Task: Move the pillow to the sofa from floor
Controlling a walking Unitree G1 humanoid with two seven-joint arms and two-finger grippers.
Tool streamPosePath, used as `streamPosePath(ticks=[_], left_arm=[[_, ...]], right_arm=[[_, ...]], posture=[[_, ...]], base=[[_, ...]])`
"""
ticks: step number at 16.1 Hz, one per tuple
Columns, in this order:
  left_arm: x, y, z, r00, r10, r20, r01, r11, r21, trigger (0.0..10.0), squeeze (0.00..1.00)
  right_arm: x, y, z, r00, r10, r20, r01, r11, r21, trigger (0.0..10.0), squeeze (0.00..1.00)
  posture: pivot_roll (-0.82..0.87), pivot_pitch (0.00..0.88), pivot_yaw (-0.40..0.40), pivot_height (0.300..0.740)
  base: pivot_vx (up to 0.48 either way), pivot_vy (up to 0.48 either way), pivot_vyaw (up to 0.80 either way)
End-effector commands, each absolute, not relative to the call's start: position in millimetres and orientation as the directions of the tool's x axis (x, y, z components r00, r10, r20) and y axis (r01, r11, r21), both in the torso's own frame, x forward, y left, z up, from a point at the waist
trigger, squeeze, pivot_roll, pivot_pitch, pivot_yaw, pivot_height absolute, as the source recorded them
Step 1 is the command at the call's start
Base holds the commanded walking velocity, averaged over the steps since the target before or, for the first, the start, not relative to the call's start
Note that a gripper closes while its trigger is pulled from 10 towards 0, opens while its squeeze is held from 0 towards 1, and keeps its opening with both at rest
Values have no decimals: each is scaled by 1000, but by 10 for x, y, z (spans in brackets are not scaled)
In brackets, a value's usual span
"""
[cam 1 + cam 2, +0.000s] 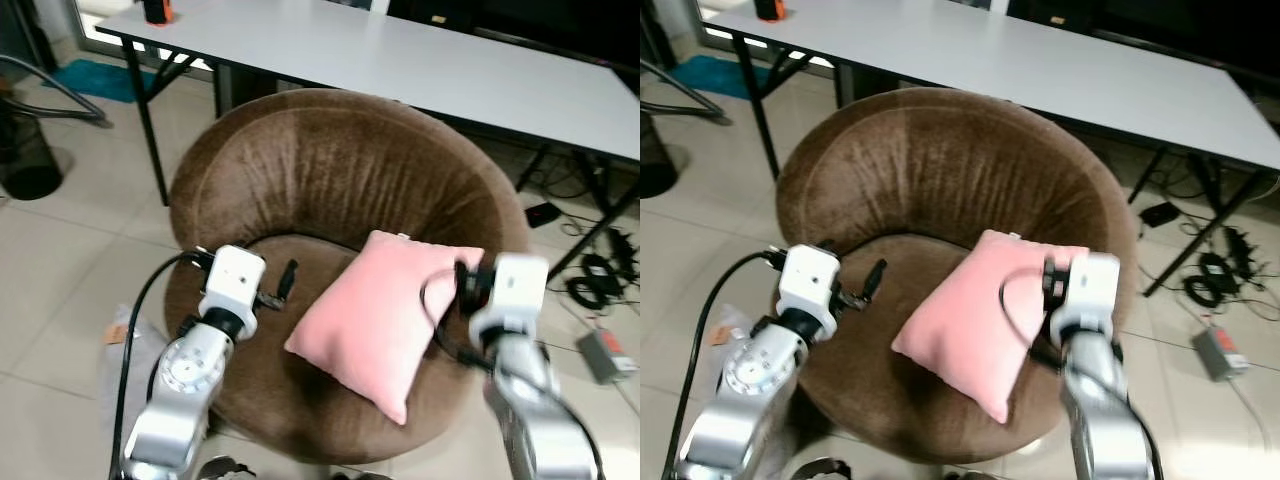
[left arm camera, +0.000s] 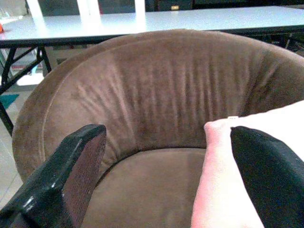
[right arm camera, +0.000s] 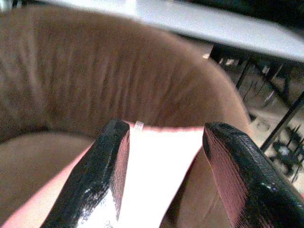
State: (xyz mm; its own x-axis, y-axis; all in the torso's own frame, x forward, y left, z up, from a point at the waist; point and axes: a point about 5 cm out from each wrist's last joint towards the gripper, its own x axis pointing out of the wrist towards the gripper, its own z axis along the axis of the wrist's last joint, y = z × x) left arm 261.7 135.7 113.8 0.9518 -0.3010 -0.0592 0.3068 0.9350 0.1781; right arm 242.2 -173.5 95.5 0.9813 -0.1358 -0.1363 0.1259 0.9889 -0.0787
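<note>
From the head, the pillow (image 1: 385,315) lies on the sofa (image 1: 320,170) seat, so placing looks done; the left gripper (image 2: 166,190) gapes beside it, and the right gripper (image 3: 166,185) straddles its corner unclenched (retreat comes next).

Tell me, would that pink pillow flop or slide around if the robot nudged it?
The pink pillow looks plump and soft, so it would probably dent rather than resist. It seems light for its bulk. On the brown sofa, whose fabric looks fuzzy, it likely grips instead of sliding.
</note>
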Motion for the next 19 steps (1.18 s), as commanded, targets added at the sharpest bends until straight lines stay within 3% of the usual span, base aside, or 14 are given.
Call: streamPosePath(ticks=[1, 7, 9, 13, 19], left_arm=[[2643, 1343, 1113, 943, -327, -64, 333, 925, 182, 10000, 0], [2725, 1239, 1041, 917, -389, -91, 396, 915, 78, 10000, 0], [2713, 1227, 988, 890, -433, -142, 444, 895, 49, 10000, 0], [2698, 1255, 1071, 889, -439, -134, 454, 882, 125, 10000, 0], [2596, 1240, 1093, 872, -468, -143, 486, 864, 135, 10000, 0]], right_arm=[[2376, -1748, 1001, 983, -142, -118, 133, 988, -82, 10000, 0], [2272, -1726, 991, 979, -177, -98, 167, 980, -109, 10000, 0], [2276, -1696, 1008, 984, -155, -88, 141, 980, -142, 10000, 0], [2219, -1620, 995, 990, -99, -99, 88, 990, -111, 10000, 0], [2136, -1657, 969, 980, -156, -124, 148, 986, -74, 10000, 0]], posture=[[12, 52, -88, 740], [-15, 13, -26, 740], [-15, 12, -24, 740], [-3, 23, -40, 740], [0, 36, -39, 740]], base=[[0, 0, 0], [0, 0, 0], [0, 0, 800], [0, 0, 800], [0, 0, 800]])
